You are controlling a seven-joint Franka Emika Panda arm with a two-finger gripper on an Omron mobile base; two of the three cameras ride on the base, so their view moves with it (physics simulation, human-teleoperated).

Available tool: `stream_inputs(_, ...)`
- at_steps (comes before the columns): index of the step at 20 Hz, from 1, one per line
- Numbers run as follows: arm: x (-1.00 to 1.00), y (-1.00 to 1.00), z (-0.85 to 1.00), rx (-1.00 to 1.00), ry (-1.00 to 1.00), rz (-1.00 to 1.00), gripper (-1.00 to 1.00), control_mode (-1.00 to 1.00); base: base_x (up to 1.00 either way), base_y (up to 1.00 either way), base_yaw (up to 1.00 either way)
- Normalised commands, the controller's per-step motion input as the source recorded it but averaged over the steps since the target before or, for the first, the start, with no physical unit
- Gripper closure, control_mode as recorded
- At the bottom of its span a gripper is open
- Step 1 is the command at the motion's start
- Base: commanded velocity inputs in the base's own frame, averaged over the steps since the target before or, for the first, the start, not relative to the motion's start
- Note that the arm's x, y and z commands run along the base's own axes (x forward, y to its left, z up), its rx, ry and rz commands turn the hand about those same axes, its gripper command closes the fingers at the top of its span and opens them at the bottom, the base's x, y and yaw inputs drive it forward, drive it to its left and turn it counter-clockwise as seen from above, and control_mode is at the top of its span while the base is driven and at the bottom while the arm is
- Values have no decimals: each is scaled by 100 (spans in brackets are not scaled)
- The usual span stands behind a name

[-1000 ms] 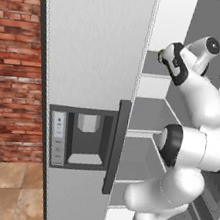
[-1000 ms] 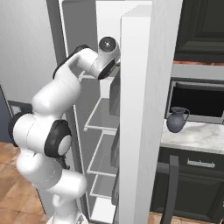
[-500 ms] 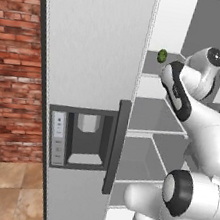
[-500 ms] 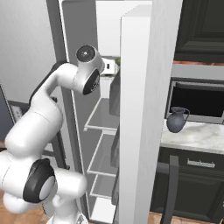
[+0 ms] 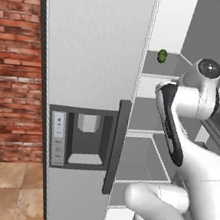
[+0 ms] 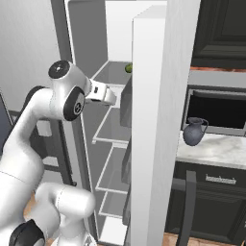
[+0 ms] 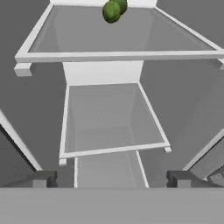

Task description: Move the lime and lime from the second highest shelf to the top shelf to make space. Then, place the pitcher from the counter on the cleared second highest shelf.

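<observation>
1. My end effector [image 7: 111, 179] is spread wide and holds nothing, facing the fridge shelves.
2. Both limes [image 7: 113, 9] sit on the top shelf [image 7: 118, 56]; the second highest shelf [image 7: 114, 150] lies bare.
3. The pitcher [image 6: 194, 131] stands upright on the surface [image 6: 226, 150], well off to my right, outside the fridge.

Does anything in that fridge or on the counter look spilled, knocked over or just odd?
Nothing stands out. The limes sit close together at the back of the top shelf, and the second highest shelf lies level and unbroken. The pitcher stands upright on the counter, with nothing spilled. The gripper is open, holding nothing.
</observation>
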Motion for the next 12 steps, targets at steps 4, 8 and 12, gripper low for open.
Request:
stream_inputs(4,-100,6,-63,11,0,-9,-100,-100,0,0,0)
stream_inputs(8,-89,12,-47,19,0,-2,-100,-100,0,0,0)
stream_inputs(12,-40,18,-7,18,3,1,-100,-100,0,0,0)
